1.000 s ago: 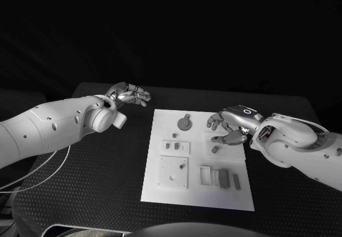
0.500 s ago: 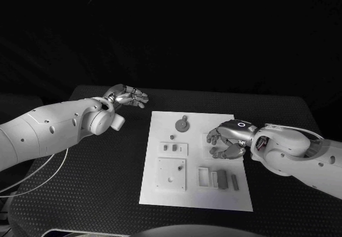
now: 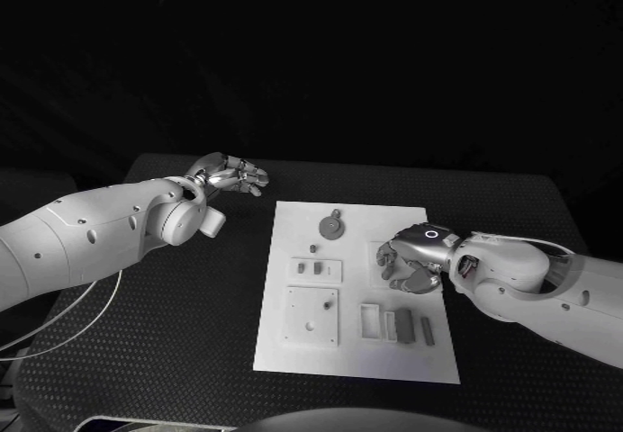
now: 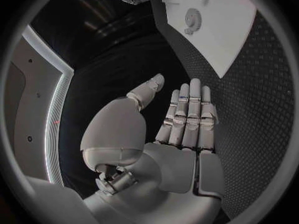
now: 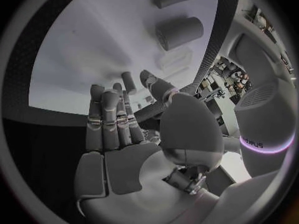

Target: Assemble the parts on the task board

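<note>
Near edge of the task board: grey bar parts are laid side by side. The right hand is lowered over a small peg, presumably for a pick; fingers are seen apart in the wrist view, nothing gripped. Beyond, the gear part is seen. The left hand is parked over the worktop, fingers straight, empty.

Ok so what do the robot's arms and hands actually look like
Both arms are smooth white shells with rounded joints; the left arm has small dark dots along it and thin pale cables hanging beneath. The right arm carries a pale cable looped over its forearm. Each hand is silver metal with segmented fingers: left hand, right hand. The right wrist bears a small glowing ring and a dark panel.
</note>
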You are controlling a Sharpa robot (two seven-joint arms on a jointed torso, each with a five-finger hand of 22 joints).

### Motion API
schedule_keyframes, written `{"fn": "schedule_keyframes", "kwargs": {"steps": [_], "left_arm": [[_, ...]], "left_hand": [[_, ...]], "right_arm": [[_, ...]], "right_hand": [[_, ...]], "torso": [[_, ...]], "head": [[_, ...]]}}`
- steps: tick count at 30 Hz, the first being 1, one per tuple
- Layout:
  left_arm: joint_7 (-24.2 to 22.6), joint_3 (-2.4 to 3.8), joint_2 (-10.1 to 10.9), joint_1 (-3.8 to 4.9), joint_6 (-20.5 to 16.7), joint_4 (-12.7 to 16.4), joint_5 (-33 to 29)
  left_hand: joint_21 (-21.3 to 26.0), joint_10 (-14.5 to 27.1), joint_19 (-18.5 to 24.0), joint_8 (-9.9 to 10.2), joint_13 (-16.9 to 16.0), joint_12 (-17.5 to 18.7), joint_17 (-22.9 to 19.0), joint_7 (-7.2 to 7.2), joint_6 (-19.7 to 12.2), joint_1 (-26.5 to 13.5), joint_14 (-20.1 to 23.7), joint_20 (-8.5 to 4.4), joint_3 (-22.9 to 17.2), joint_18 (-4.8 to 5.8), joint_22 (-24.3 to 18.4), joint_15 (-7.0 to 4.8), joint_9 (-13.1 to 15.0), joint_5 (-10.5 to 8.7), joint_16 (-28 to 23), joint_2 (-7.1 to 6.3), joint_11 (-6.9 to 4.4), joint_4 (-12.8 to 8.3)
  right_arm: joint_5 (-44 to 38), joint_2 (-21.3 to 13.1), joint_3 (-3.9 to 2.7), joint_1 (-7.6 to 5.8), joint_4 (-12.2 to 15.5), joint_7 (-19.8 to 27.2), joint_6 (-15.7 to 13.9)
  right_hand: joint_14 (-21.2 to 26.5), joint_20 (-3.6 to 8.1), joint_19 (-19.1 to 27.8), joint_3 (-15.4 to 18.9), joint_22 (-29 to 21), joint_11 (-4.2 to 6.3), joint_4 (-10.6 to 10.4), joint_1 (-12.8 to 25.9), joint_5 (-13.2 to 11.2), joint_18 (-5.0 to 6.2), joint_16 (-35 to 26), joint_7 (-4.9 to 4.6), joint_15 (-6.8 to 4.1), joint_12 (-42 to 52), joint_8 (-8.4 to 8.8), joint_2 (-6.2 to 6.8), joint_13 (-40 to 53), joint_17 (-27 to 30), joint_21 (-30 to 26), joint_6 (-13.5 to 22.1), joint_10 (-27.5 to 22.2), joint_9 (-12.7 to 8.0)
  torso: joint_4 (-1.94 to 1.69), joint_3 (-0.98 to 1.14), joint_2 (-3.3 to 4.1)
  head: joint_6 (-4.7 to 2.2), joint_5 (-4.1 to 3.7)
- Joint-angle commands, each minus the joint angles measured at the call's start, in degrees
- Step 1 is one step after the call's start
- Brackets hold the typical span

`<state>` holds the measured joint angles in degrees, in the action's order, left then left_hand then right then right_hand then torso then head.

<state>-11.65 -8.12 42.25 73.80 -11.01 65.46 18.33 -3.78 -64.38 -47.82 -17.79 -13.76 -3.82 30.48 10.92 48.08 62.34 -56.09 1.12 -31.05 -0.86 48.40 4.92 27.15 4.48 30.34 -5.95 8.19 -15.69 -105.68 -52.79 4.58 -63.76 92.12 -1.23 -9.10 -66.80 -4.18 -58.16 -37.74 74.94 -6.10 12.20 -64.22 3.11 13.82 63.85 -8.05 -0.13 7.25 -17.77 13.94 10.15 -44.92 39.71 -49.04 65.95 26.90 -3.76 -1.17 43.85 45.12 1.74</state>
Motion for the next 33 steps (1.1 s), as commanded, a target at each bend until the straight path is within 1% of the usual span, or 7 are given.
{"fn": "schedule_keyframes", "kwargs": {"steps": [1, 2, 5, 8, 20, 25, 33], "left_arm": [[-0.6, 0.05, -0.1, 0.05, 0.7, 0.1, -0.3], [-0.6, 0.05, -0.1, 0.05, 0.7, 0.1, -0.3], [-0.6, 0.05, -0.1, 0.05, 0.7, 0.0, -0.3], [-0.5, 0.05, -0.1, 0.05, 0.7, 0.0, -0.3], [-0.3, 0.05, -0.1, 0.05, 1.0, 0.0, -0.3], [-0.3, 0.05, -0.1, 0.05, 1.1, 0.0, -0.3], [-0.4, 0.05, -0.1, 0.04, 1.1, 0.0, -0.3]], "left_hand": [[-0.1, 0.0, -0.4, -0.2, 0.0, -0.3, 0.1, -0.16, -0.3, 0.0, -0.2, 0.08, 0.4, 0.86, -0.1, 0.12, 0.0, -0.28, -0.3, -0.07, -0.14, 0.0], [-0.1, 0.0, -0.4, -0.2, 0.0, -0.3, 0.1, -0.15, -0.3, 0.0, -0.2, 0.08, 0.4, 0.86, -0.1, 0.12, 0.0, -0.28, -0.3, -0.06, -0.13, 0.1], [-0.1, 0.1, -0.4, -0.2, 0.0, -0.3, 0.2, -0.14, -0.4, 0.0, -0.2, 0.08, 0.4, 0.86, -0.1, 0.12, 0.0, -0.28, -0.4, -0.04, -0.11, 0.1], [-0.1, 0.1, -0.4, -0.1, 0.0, -0.3, 0.2, -0.13, -0.4, 0.0, -0.2, 0.08, 0.4, 0.86, -0.1, 0.12, -0.1, -0.28, -0.4, -0.03, -0.09, 0.1], [-0.1, 0.2, -0.4, -0.1, 0.1, -0.2, 0.3, -0.09, -0.5, -0.1, -0.2, 0.08, 0.5, 0.86, -0.2, 0.13, -0.1, -0.28, -0.5, 0.00, -0.04, 0.1], [-0.1, 0.3, -0.5, -0.1, 0.1, -0.2, 0.4, -0.07, -0.5, -0.1, -0.2, 0.08, 0.5, 0.86, -0.3, 0.14, -0.1, -0.28, -0.6, 0.04, -0.02, 0.2], [-0.1, 0.3, -0.5, -0.1, 0.1, -0.2, 0.5, -0.06, -0.6, -0.1, -0.2, 0.06, 0.5, 0.86, -0.3, 0.13, -0.1, -0.27, -0.6, 0.07, 0.00, 0.2]], "right_arm": [[-2.4, 0.4, 0.03, 0.33, -0.2, -0.1, -0.7], [-2.4, 0.5, 0.03, 0.40, -0.2, 0.0, -0.8], [-2.4, 0.8, 0.03, 0.64, -0.2, 0.0, -1.0], [-2.4, 1.0, 0.03, 0.70, -0.4, -0.4, -0.5], [-3.6, 1.3, 0.03, 0.80, -0.4, -0.8, -1.5], [-4.5, 1.3, 0.02, 0.86, 0.0, -0.7, -3.1], [-5.3, 1.3, 0.00, 0.93, 0.5, -1.1, -5.8]], "right_hand": [[-0.6, 0.34, -0.4, 0.1, 1.2, 0.17, 0.7, -0.6, -0.2, 1.18, 0.4, -0.18, -0.37, 0.5, -0.55, -1.24, 0.3, -0.1, 0.5, -0.8, 0.8, 0.1], [-0.8, 0.38, -0.5, 0.1, 1.2, 0.25, 0.8, -0.7, -0.2, 1.18, 0.4, -0.33, -0.44, 0.7, -0.74, -1.62, 0.4, -0.1, 0.6, -1.0, 1.0, 0.2], [-1.5, 0.60, -1.0, 0.3, 1.2, 0.75, 1.6, -1.0, -0.2, 1.18, 0.7, -0.62, -0.91, 1.4, -1.59, -3.83, 0.9, -0.1, 1.0, -2.4, 2.3, 0.4], [-1.9, 0.71, -1.2, 0.5, 1.2, 1.20, 2.2, -0.7, -0.2, 1.18, 0.7, -0.53, -1.32, 2.0, -2.17, -5.55, 1.3, -0.1, 1.3, -3.5, 3.4, 0.4], [-2.2, 0.77, -1.1, 0.4, 1.1, 2.24, 4.0, -0.3, -0.2, 1.18, 0.4, 0.47, -2.29, 3.3, -3.33, -8.53, 2.5, 0.1, 1.4, -5.9, 5.9, 0.6], [-2.7, 1.05, -1.5, 0.1, 1.2, 3.14, 4.5, -0.9, -0.3, 1.18, 0.6, 1.33, -3.13, 4.4, -4.49, -11.52, 3.5, 0.0, 1.7, -8.0, 7.9, 1.1], [-3.6, 1.60, -2.4, 0.0, 1.2, 3.82, 4.5, -2.4, -0.2, 1.18, 0.9, 1.76, -3.83, 5.1, -5.16, -12.12, 4.6, -0.2, 2.3, -8.9, 9.0, 1.7]], "torso": [[0.01, 0.01, 0.00], [0.00, 0.01, 0.00], [-0.01, 0.03, 0.01], [-0.01, 0.04, 0.01], [0.03, 0.01, 0.00], [-0.01, 0.03, 0.01], [-0.02, 0.01, -0.01]], "head": [[0.04, 0.05], [0.03, 0.06], [0.07, 0.07], [0.13, 0.10], [0.27, 0.15], [0.35, 0.14], [0.48, 0.27]]}}
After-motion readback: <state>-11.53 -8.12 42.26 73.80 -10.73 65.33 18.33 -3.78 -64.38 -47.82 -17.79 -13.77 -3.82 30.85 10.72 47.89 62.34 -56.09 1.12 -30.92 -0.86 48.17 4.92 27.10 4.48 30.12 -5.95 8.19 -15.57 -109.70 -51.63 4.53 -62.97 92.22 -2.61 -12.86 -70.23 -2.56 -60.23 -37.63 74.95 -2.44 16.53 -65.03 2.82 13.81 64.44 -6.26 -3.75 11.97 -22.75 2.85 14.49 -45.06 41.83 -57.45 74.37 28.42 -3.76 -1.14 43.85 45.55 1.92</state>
